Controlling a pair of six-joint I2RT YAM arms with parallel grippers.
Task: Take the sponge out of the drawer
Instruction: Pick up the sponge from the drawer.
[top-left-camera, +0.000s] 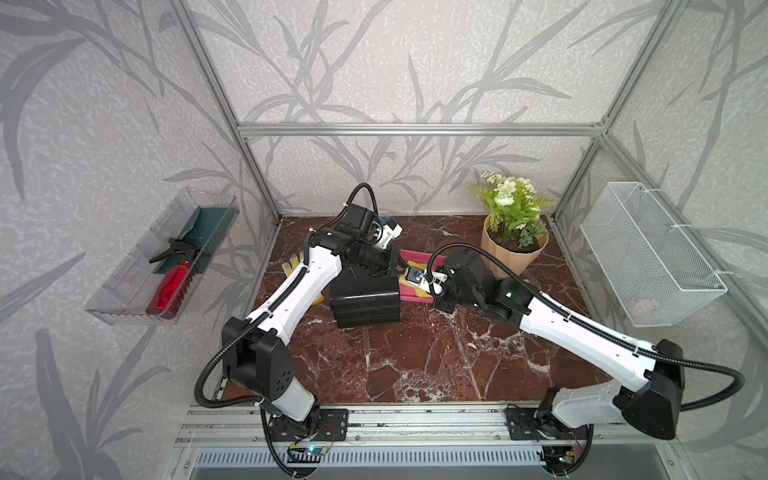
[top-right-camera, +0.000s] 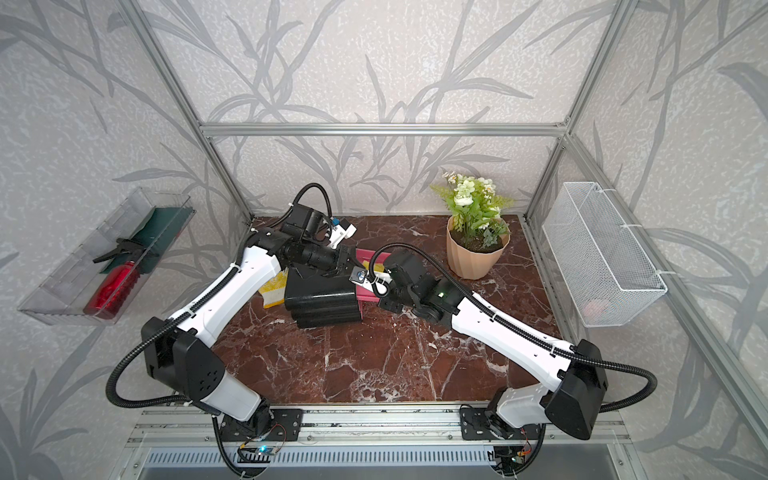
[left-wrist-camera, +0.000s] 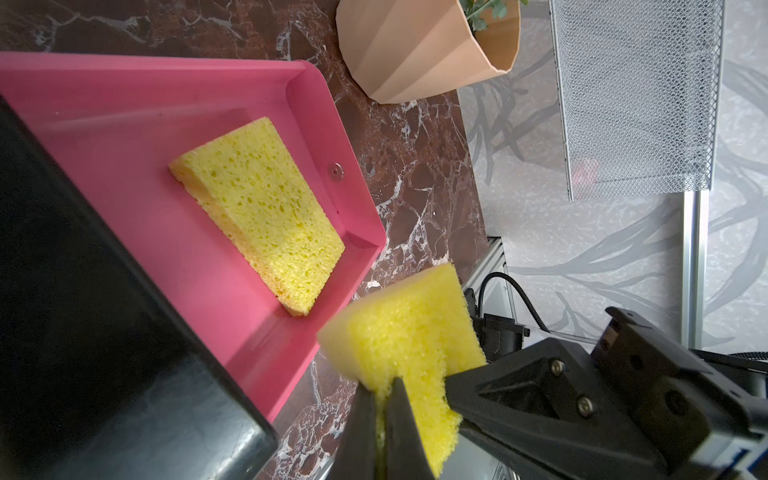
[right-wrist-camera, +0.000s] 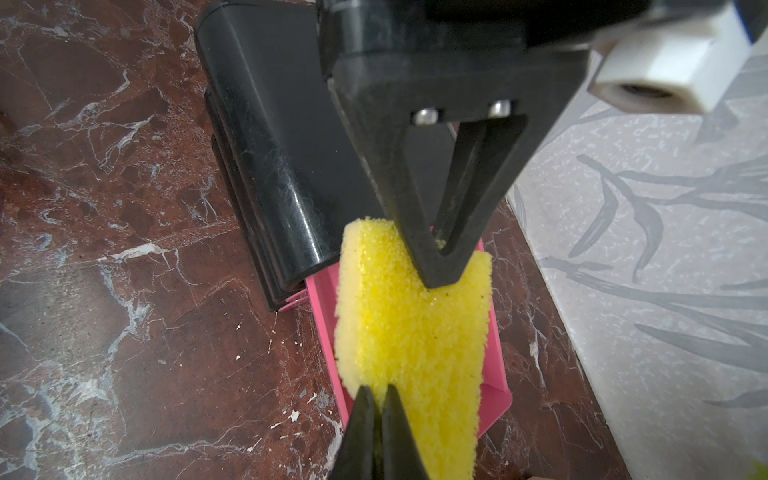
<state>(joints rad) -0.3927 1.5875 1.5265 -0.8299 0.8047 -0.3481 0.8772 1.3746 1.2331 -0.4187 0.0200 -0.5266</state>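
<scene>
view: left wrist
cabinet: black cabinet (left-wrist-camera: 83, 332) with the pink drawer (left-wrist-camera: 124, 104) pulled out of its front
held sponge: yellow held sponge (left-wrist-camera: 399, 328), raised off the drawer floor, out past the drawer corner farthest from the cabinet
left claw: left claw (left-wrist-camera: 380, 399) pinched together on one edge of the held sponge, squeezing it thin
right claw: right claw (left-wrist-camera: 457, 386) bites the same sponge from the side away from the cabinet; only 1 finger shows
second sponge: second sponge (left-wrist-camera: 262, 212) lies flat in the drawer, apart from both claws

view: right wrist
right claw: right claw (right-wrist-camera: 377, 399) clamped on the end of the held sponge (right-wrist-camera: 407, 340) farthest from the cabinet (right-wrist-camera: 270, 145)
left claw: left claw (right-wrist-camera: 442, 249) closed on the end nearest the cabinet
drawer: drawer (right-wrist-camera: 320, 316) shows under the sponge

view: both top views
claws: the 2 meet over the drawer (top-left-camera: 415, 254), on the side of the cabinet (top-left-camera: 365, 301) facing the potted plant (top-left-camera: 513, 249)
held sponge: mostly hidden by the right wrist camera; cannot tell it from the second sponge here
</scene>
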